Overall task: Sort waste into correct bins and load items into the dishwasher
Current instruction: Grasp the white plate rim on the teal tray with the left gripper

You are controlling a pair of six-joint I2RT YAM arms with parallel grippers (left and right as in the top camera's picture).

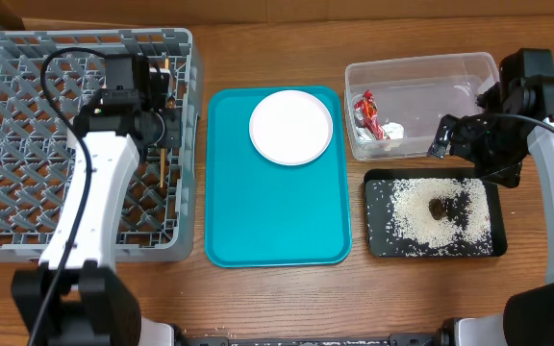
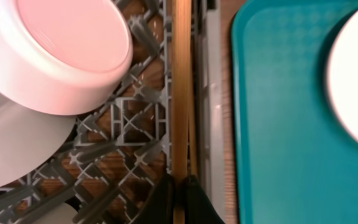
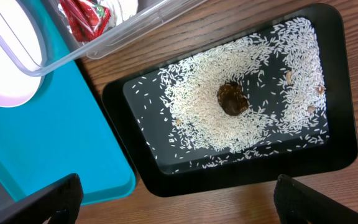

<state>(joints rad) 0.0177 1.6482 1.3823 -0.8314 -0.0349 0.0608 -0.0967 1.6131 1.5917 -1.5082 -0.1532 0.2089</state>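
I have the left gripper [image 2: 179, 198] pinched on the chopsticks [image 2: 180, 93], seemingly both though the close view blurs them, just inside the dish rack [image 2: 135, 121] wall, while my right gripper [image 3: 180, 190] hangs spread wide above the black tray [image 3: 340, 106] of rice [image 3: 197, 118] and a brown lump [image 3: 232, 99].

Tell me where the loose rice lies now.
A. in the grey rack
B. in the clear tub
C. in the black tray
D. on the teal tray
C: the rice grains lie scattered over the floor of the black tray, around the brown lump.
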